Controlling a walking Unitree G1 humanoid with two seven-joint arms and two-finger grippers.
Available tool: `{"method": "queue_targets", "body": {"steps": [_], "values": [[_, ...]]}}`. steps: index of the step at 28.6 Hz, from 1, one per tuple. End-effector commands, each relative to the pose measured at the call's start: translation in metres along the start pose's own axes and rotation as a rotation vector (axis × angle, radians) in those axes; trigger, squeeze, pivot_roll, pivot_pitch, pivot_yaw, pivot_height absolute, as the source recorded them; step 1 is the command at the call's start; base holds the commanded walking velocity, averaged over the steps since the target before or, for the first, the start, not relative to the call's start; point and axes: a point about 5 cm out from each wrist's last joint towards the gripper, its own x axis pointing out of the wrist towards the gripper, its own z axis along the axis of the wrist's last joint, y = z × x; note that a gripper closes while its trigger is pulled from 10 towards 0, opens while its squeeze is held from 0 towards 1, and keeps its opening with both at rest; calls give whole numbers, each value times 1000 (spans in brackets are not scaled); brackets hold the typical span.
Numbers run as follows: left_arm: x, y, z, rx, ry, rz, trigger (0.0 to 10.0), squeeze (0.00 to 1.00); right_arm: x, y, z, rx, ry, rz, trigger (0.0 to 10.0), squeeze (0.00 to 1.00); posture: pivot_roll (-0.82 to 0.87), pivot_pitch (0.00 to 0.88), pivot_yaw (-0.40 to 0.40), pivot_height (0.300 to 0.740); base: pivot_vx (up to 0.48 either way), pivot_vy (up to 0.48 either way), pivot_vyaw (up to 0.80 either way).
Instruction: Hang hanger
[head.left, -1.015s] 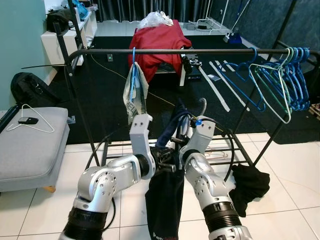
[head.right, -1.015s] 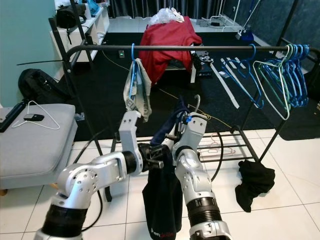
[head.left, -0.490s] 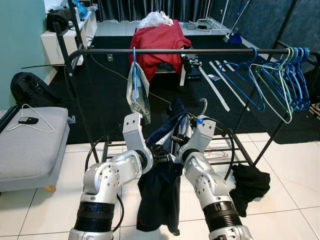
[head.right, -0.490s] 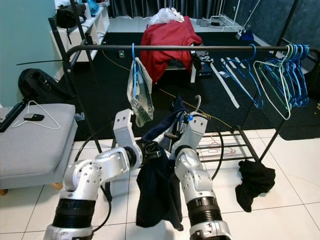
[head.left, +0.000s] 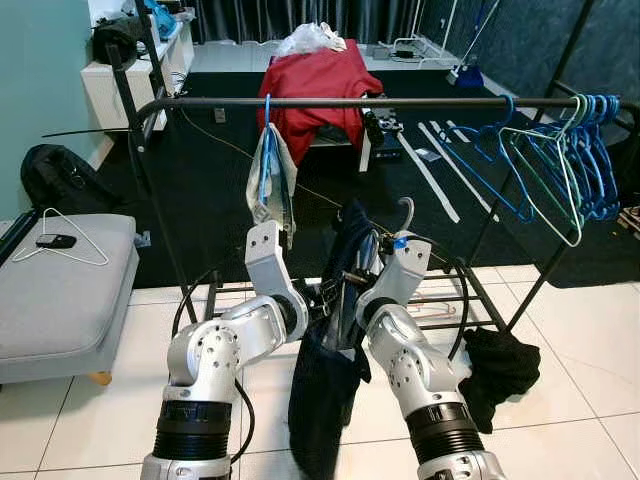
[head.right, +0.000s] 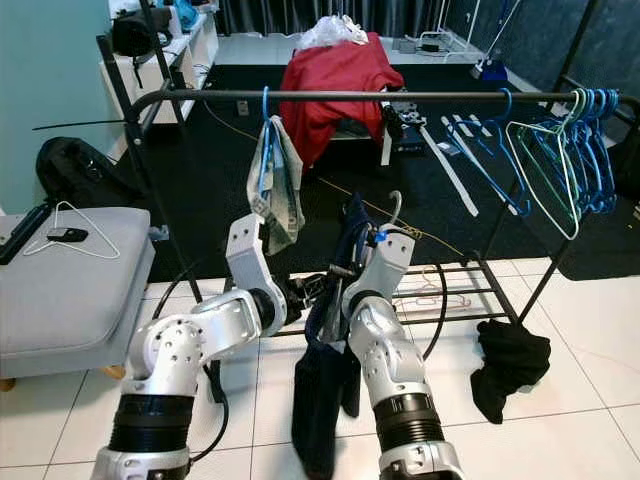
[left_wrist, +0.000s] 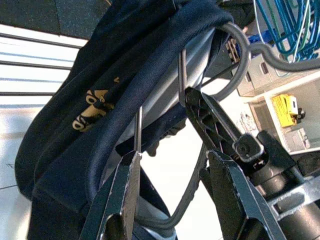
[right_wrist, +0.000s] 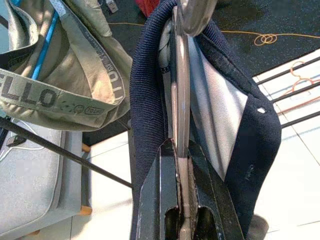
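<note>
White floor tiles lie below the rail (head.left: 400, 102); right hand (right_wrist: 180, 165) pinches the hanger (right_wrist: 181, 100), left hand (left_wrist: 170, 165) open beside it. Its dark garment (head.left: 325, 400) could slide off.

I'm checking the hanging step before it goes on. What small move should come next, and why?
Probably lift the right gripper toward the rail. Its fingers are shut on the silver hanger carrying the navy garment, and the hook sits well below the rail. The left gripper looks open beside the hanger wire, so it could let go first.
</note>
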Motion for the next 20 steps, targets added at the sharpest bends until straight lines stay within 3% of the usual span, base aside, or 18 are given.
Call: {"method": "queue_targets", "body": {"steps": [1,3,4,5,8,10,11,12,13,16,18,19,20], "values": [[0,-2,5,14,-10,-6,10000,0,-3,43,1,87,-1,104,10000,0,58,117,-4,740,0,0,0],[-3,4,11,47,-34,23,10000,0,-3,42,1,87,-2,105,10000,0,57,115,-4,740,0,0,0],[-8,16,18,151,-56,90,10000,0,-3,41,2,88,-4,106,10000,0,57,114,-2,740,0,0,0],[-8,16,18,151,-56,90,10000,0,-3,41,2,88,-4,106,10000,0,57,114,-2,740,0,0,0],[-24,52,23,393,-70,253,10000,0,-3,35,3,85,-8,114,10000,0,57,113,1,740,0,0,0],[-42,79,22,634,-81,339,10000,0,-4,27,1,-47,-1,189,10000,0,60,110,-1,740,0,0,0],[-42,79,22,634,-81,339,10000,0,-4,27,1,-47,-1,189,10000,0,60,110,-1,740,0,0,0],[-49,85,20,702,-75,354,10000,0,-4,23,-2,-99,10,212,10000,0,60,110,-1,740,0,0,0],[-56,91,21,704,-93,362,10000,0,-5,15,-3,-152,13,225,10000,0,66,105,-5,740,0,0,0],[-56,91,21,704,-93,362,10000,0,-5,15,-3,-152,13,225,10000,0,66,105,-5,740,0,0,0],[-65,96,22,617,-164,344,10000,0,-7,2,-2,-255,13,246,10000,0,62,98,-4,740,0,0,0],[-65,96,22,617,-164,344,10000,0,-7,2,-2,-255,13,246,10000,0,62,98,-4,740,0,0,0],[-69,99,21,591,-197,341,10000,0,-9,-5,1,-313,18,263,10000,0,59,94,-3,740,0,0,0]]}}
